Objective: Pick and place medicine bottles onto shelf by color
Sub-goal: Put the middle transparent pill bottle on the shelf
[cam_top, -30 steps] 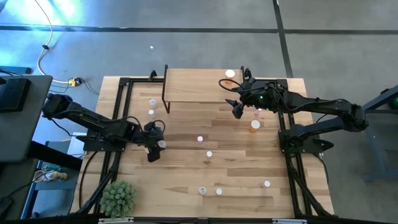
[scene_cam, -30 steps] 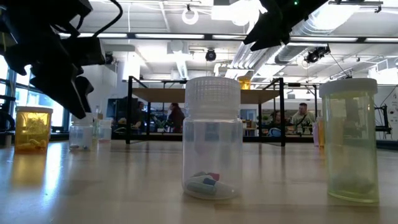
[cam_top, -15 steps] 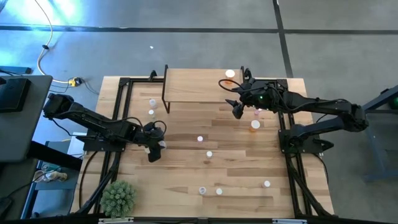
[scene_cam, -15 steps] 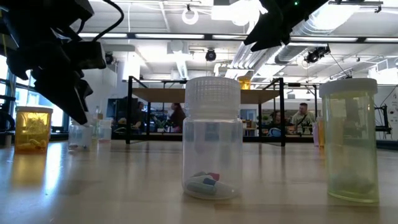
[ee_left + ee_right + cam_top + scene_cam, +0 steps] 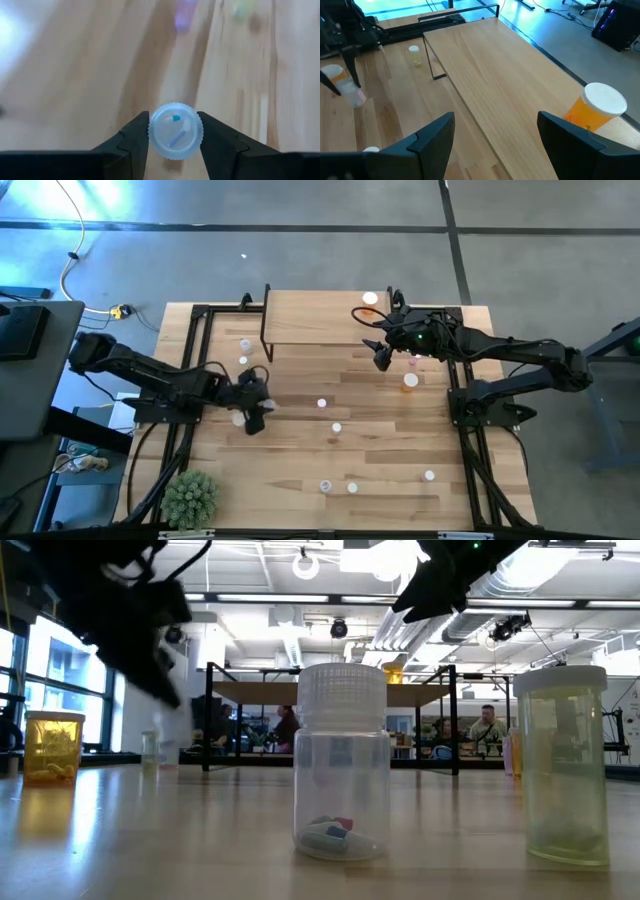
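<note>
My left gripper (image 5: 254,408) is over the table's left-middle, shut on a small bluish-clear bottle (image 5: 175,131) with a ribbed white cap. In the low view that gripper (image 5: 150,655) is a dark blur above the tabletop. The shelf (image 5: 318,320) stands at the far middle, with an orange bottle (image 5: 594,109) upright on its right end. My right gripper (image 5: 380,352) hangs open above the table by the shelf's right end, with nothing between its fingers. Several more bottles stand on their bases on the table, among them a clear one (image 5: 343,762) and a yellowish one (image 5: 565,766). My left gripper pinches the bluish-clear bottle between its two fingers, one on each side of the ribbed cap rim (image 5: 151,131). The fingers slant down from the table's left side. The bottle's round end faces the wrist camera. It is lifted clear of the table.
A small green plant (image 5: 190,498) sits at the near left corner. Black frame rails (image 5: 196,350) run along the table's left and right sides. Two small bottles (image 5: 244,352) stand left of the shelf, and an orange bottle (image 5: 410,381) and a pink one (image 5: 413,360) near the right arm.
My left gripper has risen and gone a little toward the table's right edge, carrying the bluish-clear bottle off the table. In the low view it has moved up and is now blurred. My right arm has kept still.
</note>
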Motion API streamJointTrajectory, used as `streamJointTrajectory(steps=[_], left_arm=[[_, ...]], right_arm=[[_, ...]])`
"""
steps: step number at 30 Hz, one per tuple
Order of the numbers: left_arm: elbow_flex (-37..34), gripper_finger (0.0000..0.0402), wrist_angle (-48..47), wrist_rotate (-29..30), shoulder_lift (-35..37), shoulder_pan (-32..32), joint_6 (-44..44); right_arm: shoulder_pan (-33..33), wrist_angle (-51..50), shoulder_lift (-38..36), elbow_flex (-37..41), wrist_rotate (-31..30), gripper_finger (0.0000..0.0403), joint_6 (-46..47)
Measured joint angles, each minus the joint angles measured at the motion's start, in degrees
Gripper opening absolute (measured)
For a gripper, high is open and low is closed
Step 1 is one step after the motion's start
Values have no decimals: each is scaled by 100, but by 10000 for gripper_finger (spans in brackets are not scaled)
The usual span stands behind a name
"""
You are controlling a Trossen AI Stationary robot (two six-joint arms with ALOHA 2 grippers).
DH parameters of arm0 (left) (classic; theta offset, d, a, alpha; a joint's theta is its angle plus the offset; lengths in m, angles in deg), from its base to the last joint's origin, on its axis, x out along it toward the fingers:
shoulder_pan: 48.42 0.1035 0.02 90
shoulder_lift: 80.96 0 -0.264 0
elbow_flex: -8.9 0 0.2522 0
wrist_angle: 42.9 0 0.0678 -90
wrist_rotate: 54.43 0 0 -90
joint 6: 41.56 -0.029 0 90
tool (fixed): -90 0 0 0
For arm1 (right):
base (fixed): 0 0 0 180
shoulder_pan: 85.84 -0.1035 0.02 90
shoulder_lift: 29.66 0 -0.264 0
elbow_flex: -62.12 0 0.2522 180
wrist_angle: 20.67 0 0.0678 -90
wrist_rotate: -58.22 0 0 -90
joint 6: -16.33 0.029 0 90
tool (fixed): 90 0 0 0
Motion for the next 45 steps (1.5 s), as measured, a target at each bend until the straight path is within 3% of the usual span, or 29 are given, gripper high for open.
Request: streamJointTrajectory(steps=[12,21,31,39,45], left_arm=[[1960,137,-818,235,2,1723,-2394],[2969,138,-902,352,-29,3360,-3199],[3967,138,-982,61,-832,4662,-3052],[4864,138,-1688,-554,-1797,4948,-2879],[5098,138,-2190,-902,-2283,4946,-2748]], right_arm=[[0,0,4,0,0,275,0],[0,0,7,0,1,275,0],[-2,0,7,0,2,275,180],[-1,-18,7,0,0,275,348],[-1,-68,9,0,0,275,304]])
